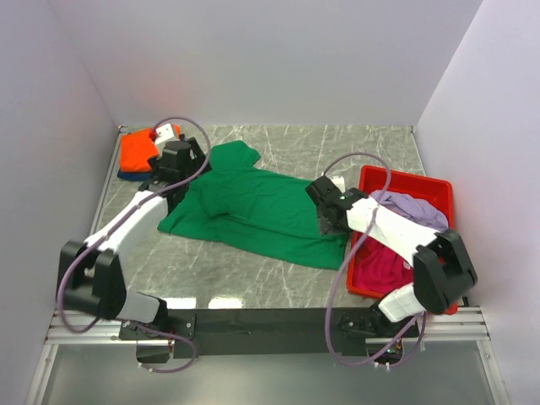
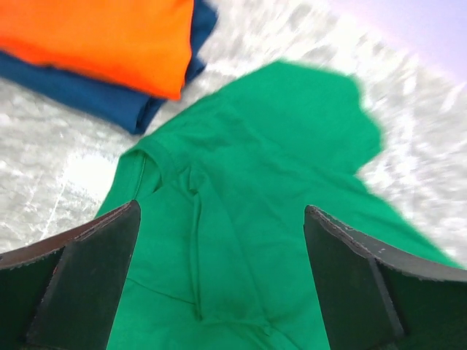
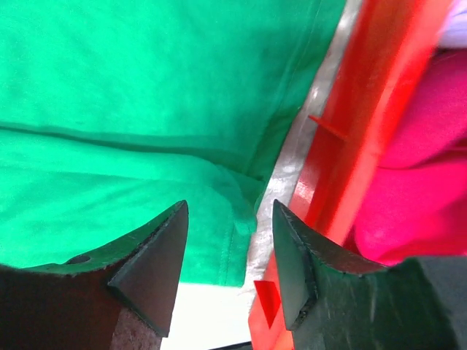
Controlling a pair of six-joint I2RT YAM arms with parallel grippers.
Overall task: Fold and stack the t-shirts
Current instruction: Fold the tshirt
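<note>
Orange cloth comes first: the folded orange t-shirt [image 1: 139, 150] lies in the far left corner of the grey marbled table [image 1: 354, 143]. It is stacked directly on the folded navy blue t-shirt [image 2: 80, 91], whose edge shows beneath it. I judge the stack tidy.

Just right of that stack hangs my left gripper [image 2: 219, 248], jaws spread wide with nothing between them. It sits over what looks like the neck-and-shoulder end of the bright green short-sleeved t-shirt [image 1: 253, 207]. This shirt lies spread across the middle of the table, unfolded, with wrinkles and a ridge of slack near the neck. I judge it light, limp and not slippery on the stone. It will sag and drag if lifted by one point, so it wants two pinches together, one at a shoulder seam and one at the hem corner on the same side.

My right gripper [image 3: 230, 219] is at the hem end, jaws parted and empty. It is over the shirt's corner and the bare strip of table beside the red rectangular plastic bin [image 1: 443, 187]. Whether the hem touches the bin wall I cannot tell. A pinch there risks striking that wall.

Inside the bin, the magenta t-shirt [image 1: 384, 266] is bunched at the near end and the pale lilac t-shirt [image 1: 415, 208] is crumpled at the far end. Both are soft, unfolded heaps, best taken by a top fold.
</note>
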